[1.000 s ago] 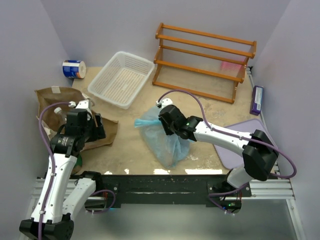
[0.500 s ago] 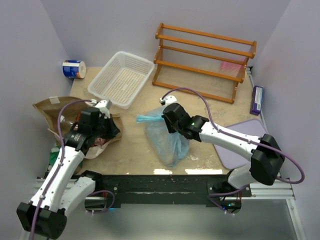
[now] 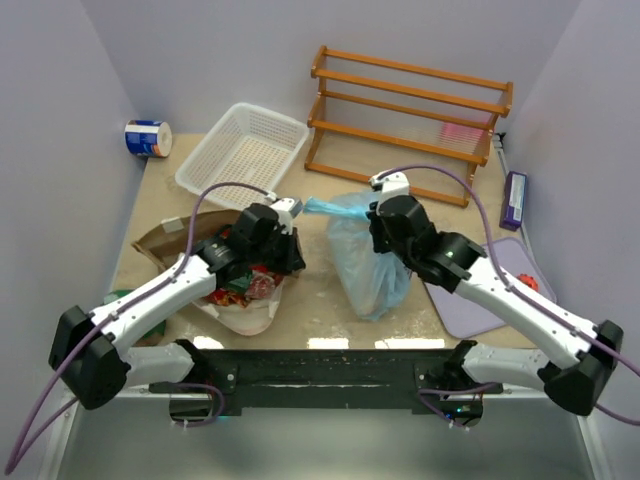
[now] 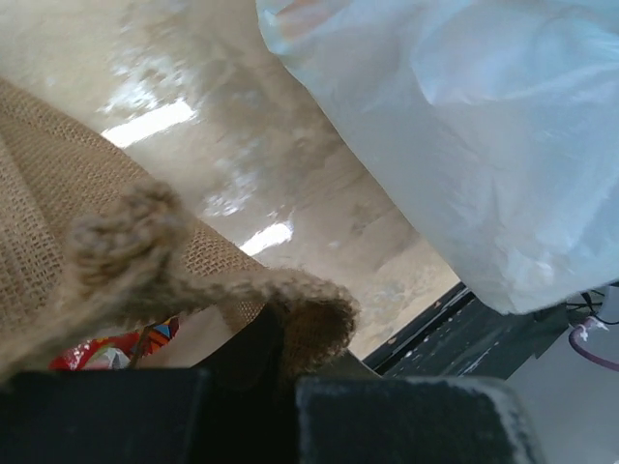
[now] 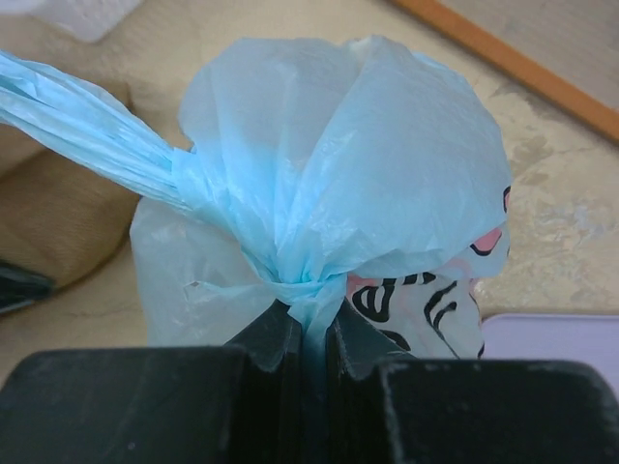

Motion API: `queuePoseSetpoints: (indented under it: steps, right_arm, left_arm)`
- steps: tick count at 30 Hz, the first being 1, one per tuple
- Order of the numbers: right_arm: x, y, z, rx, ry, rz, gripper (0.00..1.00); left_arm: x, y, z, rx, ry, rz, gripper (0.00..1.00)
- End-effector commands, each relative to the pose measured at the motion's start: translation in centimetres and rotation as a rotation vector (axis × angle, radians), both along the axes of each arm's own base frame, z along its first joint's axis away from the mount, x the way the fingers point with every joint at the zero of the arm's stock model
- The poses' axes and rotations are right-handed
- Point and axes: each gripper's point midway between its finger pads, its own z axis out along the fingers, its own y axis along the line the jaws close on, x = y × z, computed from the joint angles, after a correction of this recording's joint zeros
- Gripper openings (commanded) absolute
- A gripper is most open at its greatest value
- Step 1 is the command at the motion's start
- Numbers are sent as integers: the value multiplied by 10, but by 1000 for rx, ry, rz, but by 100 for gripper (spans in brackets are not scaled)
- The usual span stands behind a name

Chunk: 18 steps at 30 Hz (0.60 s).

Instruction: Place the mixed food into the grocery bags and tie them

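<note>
The light blue plastic bag (image 3: 365, 265) hangs over mid-table, its top gathered into a twist with one handle (image 3: 322, 206) trailing left. My right gripper (image 3: 388, 218) is shut on that gathered neck (image 5: 311, 324); dark print shows through the plastic (image 5: 435, 300). The brown bag (image 3: 165, 240) lies to the left with its mouth toward the centre, and red packets of the mixed food (image 3: 245, 283) show inside. My left gripper (image 3: 283, 250) is shut on the brown bag's twisted cord handle (image 4: 290, 309). In the left wrist view a red packet (image 4: 106, 353) peeks out below the brown weave, with the blue bag (image 4: 464, 145) close by.
A white mesh basket (image 3: 245, 158) sits at the back left, with a blue-and-white can (image 3: 148, 138) in the far left corner. A wooden rack (image 3: 410, 125) stands at the back right. A lilac mat (image 3: 480, 300) and a purple box (image 3: 516, 200) lie at the right.
Both grippers have shut. The left arm swung right, pulling the brown bag's mouth toward the centre. The right arm moved right and back with the blue bag's neck.
</note>
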Motion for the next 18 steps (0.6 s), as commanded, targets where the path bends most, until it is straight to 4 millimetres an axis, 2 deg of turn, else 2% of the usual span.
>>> queuePoseSetpoints:
  steps: [1,3,4,5,6,7,8,9,11,12,14,16,17,18]
  right_arm:
    - [-9,-17,100,169,-201,-18,0]
    - [-18,-14,138,242,-279,51,0]
    - [-26,-17,160,289,-326,76,0]
    - [-33,-17,181,328,-374,115,0]
    - [-42,-9,201,383,-417,188,0]
    - [-51,-12,220,424,-468,220,0]
    - [-56,-11,235,458,-503,246,0]
    - [-61,-10,253,505,-555,274,0]
    - [-75,1,272,559,-590,373,0]
    - [-81,6,284,599,-619,414,0]
    - [-90,21,296,658,-642,508,0]
    - [-93,31,298,698,-644,548,0]
    - [-96,38,302,716,-656,587,0]
    - [-92,45,297,712,-634,598,0]
  left_arm:
    - [12,-73,64,-206,-130,-158,0]
    - [16,-87,81,-237,-172,-205,0]
    - [20,-91,83,-240,-181,-213,4]
    - [25,-93,89,-245,-208,-215,17]
    - [31,-97,102,-252,-252,-223,24]
    - [36,-99,104,-243,-266,-224,41]
    - [41,-101,107,-237,-283,-223,48]
    - [46,-103,120,-237,-320,-231,55]
    - [54,-102,118,-198,-316,-237,67]
    - [62,-99,132,-191,-350,-234,69]
    - [67,-89,137,-158,-365,-231,75]
    - [71,-68,151,-157,-397,-197,80]
    - [72,-59,154,-154,-407,-187,82]
    - [79,-41,151,-140,-401,-148,83]
